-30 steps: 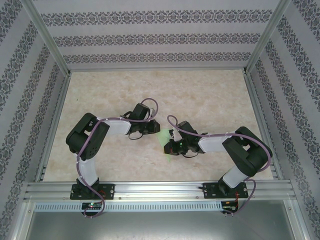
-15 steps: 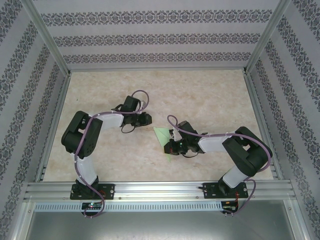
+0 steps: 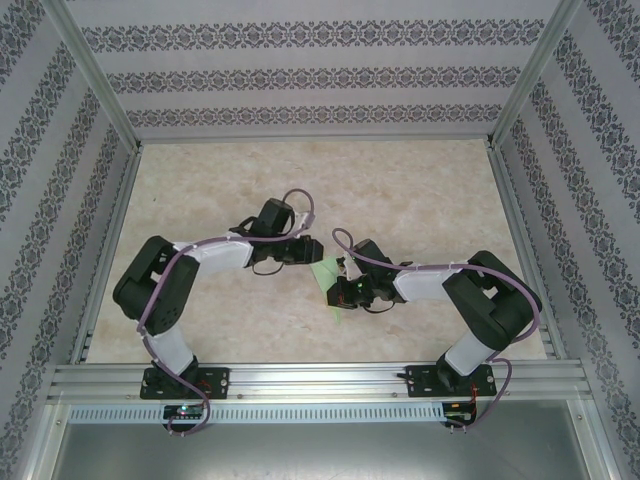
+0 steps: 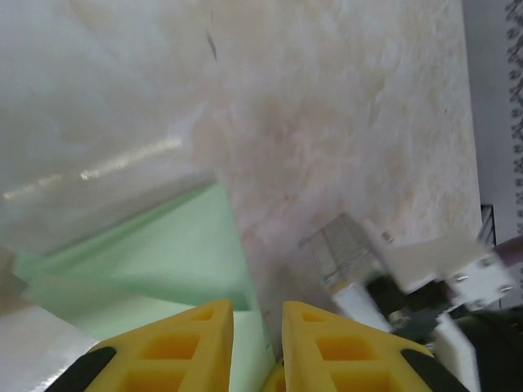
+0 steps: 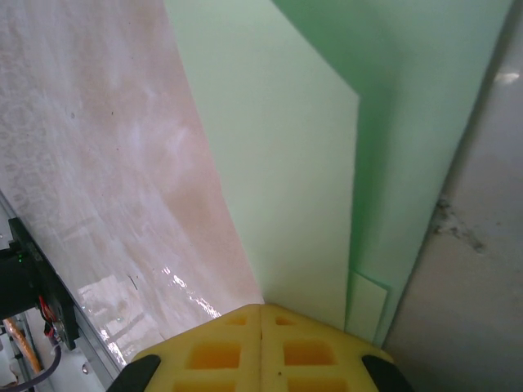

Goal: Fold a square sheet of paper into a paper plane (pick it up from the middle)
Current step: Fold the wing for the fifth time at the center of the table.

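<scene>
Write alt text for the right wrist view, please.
The right end effector, closed at the bottom edge, pinches a folded pale green sheet of paper that stretches up across the frame. A glossy beige table shows on the image's left.

Pale green square sheet of paper [image 3: 324, 271], folded into layered flaps, near the table [image 3: 420, 190] centre

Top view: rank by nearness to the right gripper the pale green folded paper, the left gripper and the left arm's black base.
1. Pale green folded paper, at the right gripper fingertips.
2. Left gripper, just past the paper, upper left.
3. Left arm's black base, far off at lower left.
</scene>
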Available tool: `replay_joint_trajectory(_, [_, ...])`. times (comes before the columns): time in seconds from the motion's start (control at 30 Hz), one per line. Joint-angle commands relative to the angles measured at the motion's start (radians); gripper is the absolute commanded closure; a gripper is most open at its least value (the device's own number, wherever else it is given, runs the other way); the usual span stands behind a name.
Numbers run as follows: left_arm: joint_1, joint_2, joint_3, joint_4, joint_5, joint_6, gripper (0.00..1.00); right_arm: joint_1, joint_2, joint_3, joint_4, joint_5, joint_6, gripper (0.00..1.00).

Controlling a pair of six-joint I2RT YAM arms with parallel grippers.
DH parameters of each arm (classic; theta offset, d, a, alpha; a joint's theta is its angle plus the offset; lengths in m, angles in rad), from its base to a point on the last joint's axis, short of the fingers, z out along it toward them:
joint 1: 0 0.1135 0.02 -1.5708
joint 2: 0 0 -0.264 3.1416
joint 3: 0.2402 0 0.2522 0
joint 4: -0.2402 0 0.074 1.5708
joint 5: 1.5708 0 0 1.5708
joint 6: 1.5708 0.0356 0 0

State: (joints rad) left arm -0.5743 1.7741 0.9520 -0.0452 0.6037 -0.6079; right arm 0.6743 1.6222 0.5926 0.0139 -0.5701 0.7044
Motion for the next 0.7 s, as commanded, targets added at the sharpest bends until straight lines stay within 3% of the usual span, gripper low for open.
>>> replay_joint_trajectory(0.0, [-0.017, 0.054, -0.020, 0.078, 0.067, -0.029, 0.76, 0.013, 0.009, -0.005, -0.054, 0.075, -0.014, 0.95])
replay_joint_trajectory(0.33, [-0.024, 0.116, -0.011, 0.007, -0.034, 0.034, 0.77, 0.016, -0.027, 0.025, -0.056, 0.068, 0.010, 0.93])
replay_joint_trajectory(0.67, [-0.024, 0.123, -0.022, 0.012, -0.050, 0.031, 0.77, 0.042, -0.039, 0.119, -0.086, 0.118, 0.019, 0.91])
